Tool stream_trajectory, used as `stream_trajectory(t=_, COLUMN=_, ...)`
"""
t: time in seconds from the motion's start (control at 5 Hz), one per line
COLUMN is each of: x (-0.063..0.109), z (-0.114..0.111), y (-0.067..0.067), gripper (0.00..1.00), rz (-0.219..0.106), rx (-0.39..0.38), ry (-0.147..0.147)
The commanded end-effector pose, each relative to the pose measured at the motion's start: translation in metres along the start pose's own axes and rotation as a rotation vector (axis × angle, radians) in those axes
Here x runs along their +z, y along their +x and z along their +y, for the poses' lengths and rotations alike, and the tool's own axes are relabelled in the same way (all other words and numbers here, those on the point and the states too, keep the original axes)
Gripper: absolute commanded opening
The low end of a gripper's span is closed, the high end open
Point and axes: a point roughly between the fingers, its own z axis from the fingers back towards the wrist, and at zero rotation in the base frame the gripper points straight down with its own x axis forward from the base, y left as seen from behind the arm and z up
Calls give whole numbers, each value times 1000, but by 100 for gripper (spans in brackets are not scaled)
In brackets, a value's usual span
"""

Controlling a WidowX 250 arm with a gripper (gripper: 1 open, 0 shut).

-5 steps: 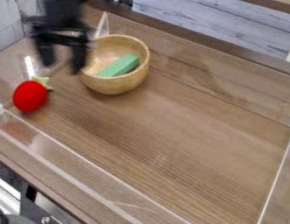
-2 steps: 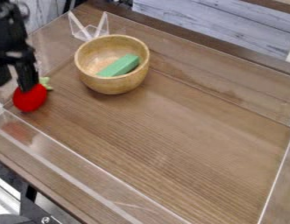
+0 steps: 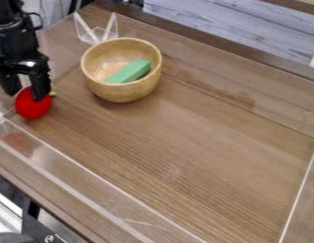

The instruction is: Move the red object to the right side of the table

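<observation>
Black and pointing straight down, the gripper stands at the far left edge of the wooden table, its two fingers spread wide. Between and just below those fingers sits the red object, a small rounded thing that looks like a toy strawberry, resting on the tabletop close to the left rim. One finger shows to the left of the red object and the other overlaps its upper part; whether either finger actually touches it cannot be told from this view. Nothing is pinched: the jaws stand apart with the red object lying in the gap, still on the wood.

Further right, well apart from the gripper, a light wooden bowl stands upright on the table. Inside it lies a green block, tilted against the inner wall, beside a paler patch on the bowl's floor. Behind the bowl a clear plastic piece rises at the table's back edge. Right of the bowl the wood grain runs bare to a transparent wall along the near and right sides.
</observation>
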Motion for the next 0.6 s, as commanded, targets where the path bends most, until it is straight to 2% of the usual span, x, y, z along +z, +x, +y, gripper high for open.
stream_trajectory(t=0.0, x=11, z=5, y=9, gripper=100, rz=-43, rx=-22, ry=31)
stream_trajectory(t=0.4, x=3, z=5, y=10, gripper=100, rz=-32, rx=-76, ry=33)
